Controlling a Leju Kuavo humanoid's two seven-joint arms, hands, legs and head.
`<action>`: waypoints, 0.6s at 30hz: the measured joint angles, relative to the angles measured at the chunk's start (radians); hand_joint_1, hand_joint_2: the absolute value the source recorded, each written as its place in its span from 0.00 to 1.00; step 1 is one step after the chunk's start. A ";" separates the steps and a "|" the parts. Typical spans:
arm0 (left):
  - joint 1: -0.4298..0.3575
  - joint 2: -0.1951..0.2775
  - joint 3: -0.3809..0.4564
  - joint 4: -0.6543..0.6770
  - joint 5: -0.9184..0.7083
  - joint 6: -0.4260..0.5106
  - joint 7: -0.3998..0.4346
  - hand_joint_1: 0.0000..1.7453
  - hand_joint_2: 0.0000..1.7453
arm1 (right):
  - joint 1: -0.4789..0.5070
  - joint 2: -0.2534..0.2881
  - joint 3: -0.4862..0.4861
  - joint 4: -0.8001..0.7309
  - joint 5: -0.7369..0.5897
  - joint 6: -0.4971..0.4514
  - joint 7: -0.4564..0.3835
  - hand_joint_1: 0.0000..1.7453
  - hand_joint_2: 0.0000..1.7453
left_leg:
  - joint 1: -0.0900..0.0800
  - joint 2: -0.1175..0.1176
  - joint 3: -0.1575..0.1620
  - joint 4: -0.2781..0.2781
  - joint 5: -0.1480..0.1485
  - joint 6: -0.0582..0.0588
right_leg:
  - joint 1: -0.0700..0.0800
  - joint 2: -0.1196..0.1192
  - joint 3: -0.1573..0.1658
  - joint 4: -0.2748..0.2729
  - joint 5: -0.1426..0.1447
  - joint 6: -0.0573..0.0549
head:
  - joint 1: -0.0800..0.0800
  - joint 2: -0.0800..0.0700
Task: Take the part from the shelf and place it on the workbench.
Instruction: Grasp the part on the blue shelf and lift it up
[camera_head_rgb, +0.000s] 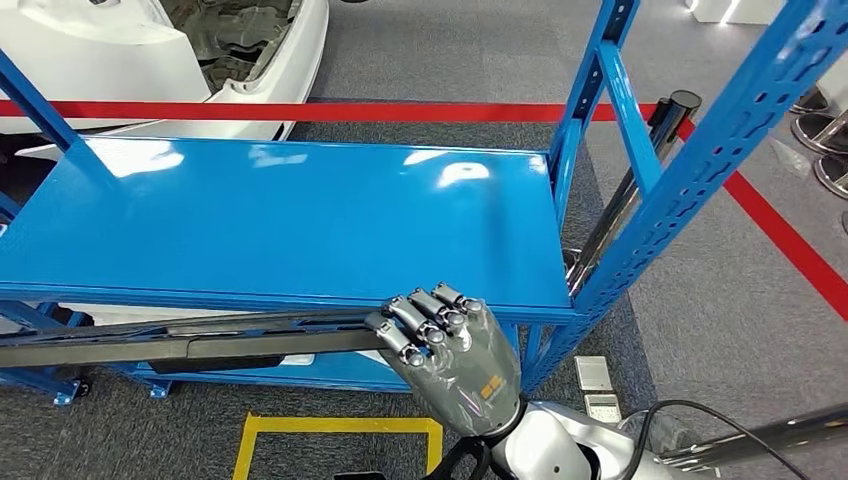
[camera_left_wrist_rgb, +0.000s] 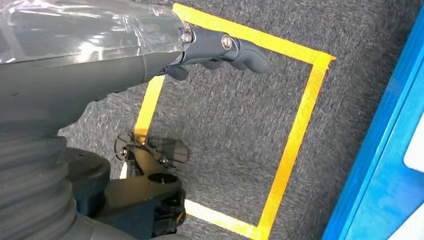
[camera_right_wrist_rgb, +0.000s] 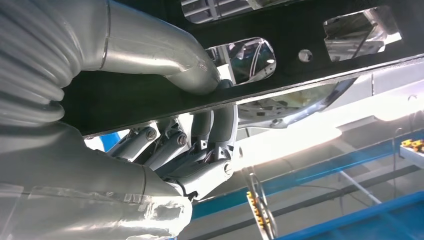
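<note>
In the head view, the right robot hand (camera_head_rgb: 455, 350) was seen at about 6 o'clock, just in front of the front edge of the blue shelf (camera_head_rgb: 290, 215). Its fingers (camera_head_rgb: 420, 315) were curled over the end of a long, flat black part (camera_head_rgb: 190, 340), which was held by that hand. The part was stretched out from the hand toward 9 o'clock, running just below and along the shelf's front lip, its far end cut off by the picture's edge.

In the right wrist view, the same part (camera_right_wrist_rgb: 300, 45) was shown as a dark strip with rounded cut-outs and a small round hole, pinched between the thick thumb (camera_right_wrist_rgb: 165, 60) on one face and the darker fingers (camera_right_wrist_rgb: 220, 125) wrapped around its edge.

The left robot hand (camera_left_wrist_rgb: 220, 50) was seen in the left wrist view hanging over grey carpet (camera_left_wrist_rgb: 230, 120), with nothing in it; its fingers were stretched open. A square of yellow tape (camera_left_wrist_rgb: 295, 135) was marked on the carpet beneath it, and the same tape (camera_head_rgb: 340, 428) was seen at 6 o'clock in the head view. A red barrier belt (camera_head_rgb: 400, 111) was seen beyond the shelf at 12 o'clock, with a white car body (camera_head_rgb: 240, 50) behind it at 11 o'clock.
</note>
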 joint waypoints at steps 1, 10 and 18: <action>0.000 0.000 0.000 0.000 0.000 0.000 0.000 0.00 1.00 | 0.000 0.000 0.000 0.000 0.000 0.000 0.000 1.00 1.00 | 0.002 0.002 0.001 -0.004 0.003 0.003 | -0.001 0.000 -0.019 0.047 -0.029 0.004 | 0.004 0.000; 0.000 0.000 0.000 0.000 0.000 0.005 -0.003 0.00 1.00 | -0.008 0.001 0.002 0.006 0.000 0.000 -0.010 1.00 1.00 | -0.003 0.000 -0.003 0.009 -0.002 -0.006 | -0.002 0.000 0.016 -0.029 0.033 0.000 | 0.021 0.000; 0.000 0.000 0.000 0.000 0.000 0.007 -0.003 0.00 1.00 | -0.010 0.002 0.002 0.006 0.000 0.000 -0.006 1.00 1.00 | 0.002 -0.002 -0.083 0.210 -0.122 -0.047 | -0.006 -0.006 0.015 -0.056 0.048 -0.034 | 0.001 0.000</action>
